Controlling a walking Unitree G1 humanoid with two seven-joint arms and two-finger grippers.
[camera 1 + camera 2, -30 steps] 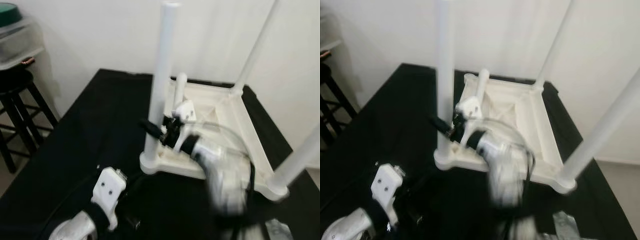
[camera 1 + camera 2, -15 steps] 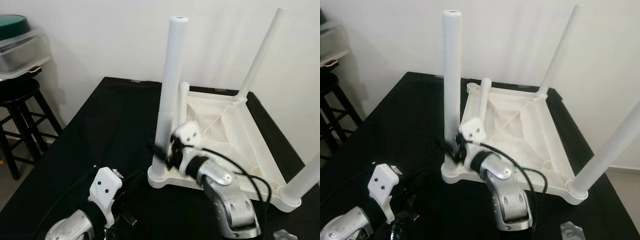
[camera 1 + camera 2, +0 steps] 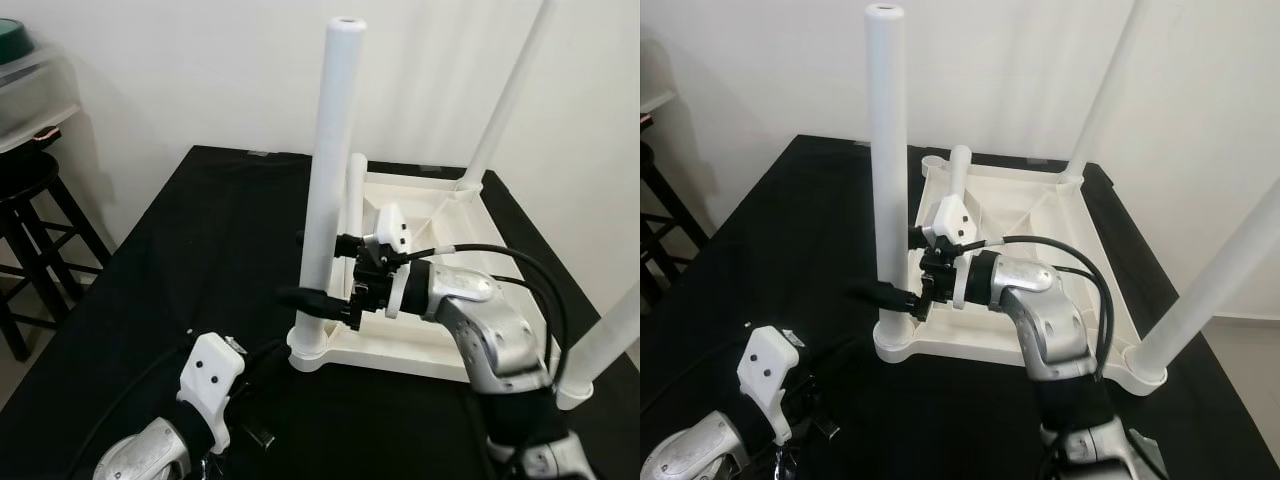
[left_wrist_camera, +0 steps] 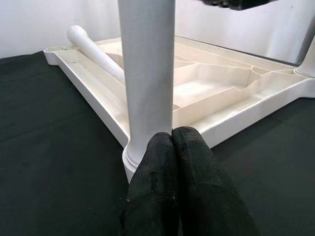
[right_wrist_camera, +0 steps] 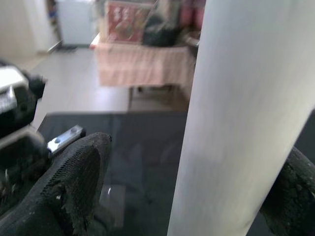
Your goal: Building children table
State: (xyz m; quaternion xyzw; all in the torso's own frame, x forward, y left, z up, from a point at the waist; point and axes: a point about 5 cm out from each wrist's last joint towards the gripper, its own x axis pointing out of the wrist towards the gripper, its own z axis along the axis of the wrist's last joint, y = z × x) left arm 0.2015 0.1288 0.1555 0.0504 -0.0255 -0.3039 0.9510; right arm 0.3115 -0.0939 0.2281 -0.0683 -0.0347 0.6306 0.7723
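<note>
The white children's table [image 3: 420, 355] lies upside down on a black cloth [image 3: 200, 230]. Three legs stand upright in its corners: the near-left leg [image 3: 328, 150], a far-right leg [image 3: 505, 100] and a near-right leg [image 3: 610, 340]. A fourth, loose leg [image 3: 355, 185] leans inside the frame by the far-left corner. My right gripper [image 3: 322, 268] is open, one finger [image 5: 74, 182] on each side of the near-left leg, low on it. My left gripper [image 4: 172, 142] is shut and empty, low on the cloth, pointing at that leg's base.
A black stool [image 3: 30, 190] and a clear bin [image 3: 30, 70] stand off the table's left edge. A white wall runs close behind. Black cables trail from both wrists. A small metal piece [image 5: 66, 137] lies on the cloth.
My right arm has swung out to the right and its wrist has turned, so the fingers now straddle the near-left leg. The head view shifted slightly. The left arm stayed put.
</note>
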